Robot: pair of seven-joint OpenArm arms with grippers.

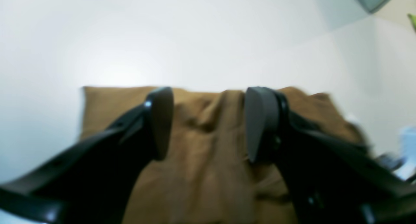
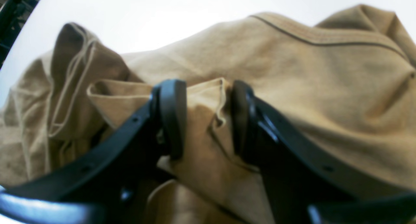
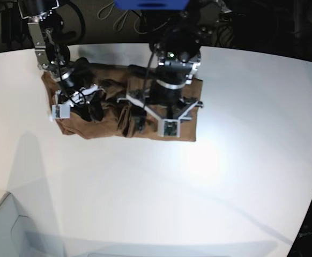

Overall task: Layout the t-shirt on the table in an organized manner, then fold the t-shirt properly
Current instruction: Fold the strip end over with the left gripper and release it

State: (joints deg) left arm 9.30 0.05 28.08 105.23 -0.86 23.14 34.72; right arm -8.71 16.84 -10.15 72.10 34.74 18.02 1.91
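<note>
Brown t-shirt (image 3: 118, 110) lying bunched on white counter (image 3: 199, 182), toward far side, well clear of near edge. Not laid out yet: rumpled ridges through the middle, folds piled at the robot's right side, a smoother flat stretch at the left end.

Left end effector (image 1: 208, 123): jaws apart, nothing between them, poised above a raised wrinkle in the cloth; wrist view blurred, but no contact w/ fabric. Right end effector (image 2: 204, 116): jaws apart too, straddling a folded, hemmed edge (image 2: 208, 87) of the shirt. Cloth sits betw. the pads but no pinch visible, so not clamped on it as far as can be seen.

Handling, as judgement:
- Soft, light, limp knit. No stiffness; will drape, sag and crumple when lifted, won't hold any shape.
- Not fragile, not slippery; matte fabric should give pads decent friction. Smooth counter prob. lets it slide easily when dragged.
- Layers overlap, so a deep pinch may catch two plies at once.

Where to grab: stitched hems and seams, thicker and easier to find than open cloth. Ribbed seam line (image 2: 325, 42) in right wrist view looks like collar or hem, a good landmark. Best bet: one thin ply at two corners well apart, e.g. shoulders or bottom hem, then pull apart to flatten.

Risk: grabbing mid-panel wrinkles only shifts the bunching around.
</note>
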